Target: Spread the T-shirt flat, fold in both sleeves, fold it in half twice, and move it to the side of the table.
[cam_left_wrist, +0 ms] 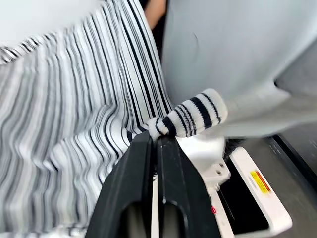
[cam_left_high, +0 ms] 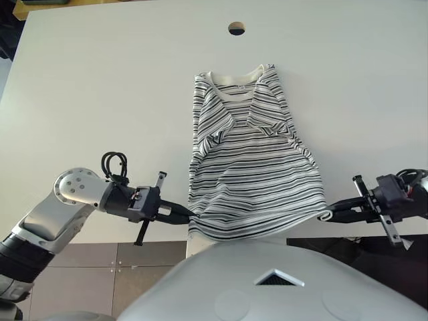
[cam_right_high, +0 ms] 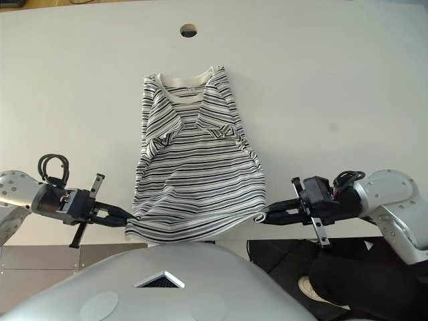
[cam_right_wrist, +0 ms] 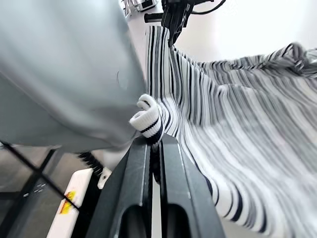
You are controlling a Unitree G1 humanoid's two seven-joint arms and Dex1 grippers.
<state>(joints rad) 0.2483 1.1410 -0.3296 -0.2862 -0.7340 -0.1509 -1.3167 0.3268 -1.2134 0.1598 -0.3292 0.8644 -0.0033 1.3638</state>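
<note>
Gripping the near hem corners of the striped T-shirt (cam_left_high: 251,174) with left end effector (cam_left_high: 184,215) and right end effector (cam_left_high: 331,214), both closed tight on cloth at the near bench (cam_left_high: 100,80) edge. Lying mid-bench, collar far, sleeves looking already tucked in. Probably starting the first half-fold, needing both corners lifted together and carried toward the collar. Counting: one T-shirt, two end effectors, one round hole (cam_left_high: 236,28) far back.
</note>
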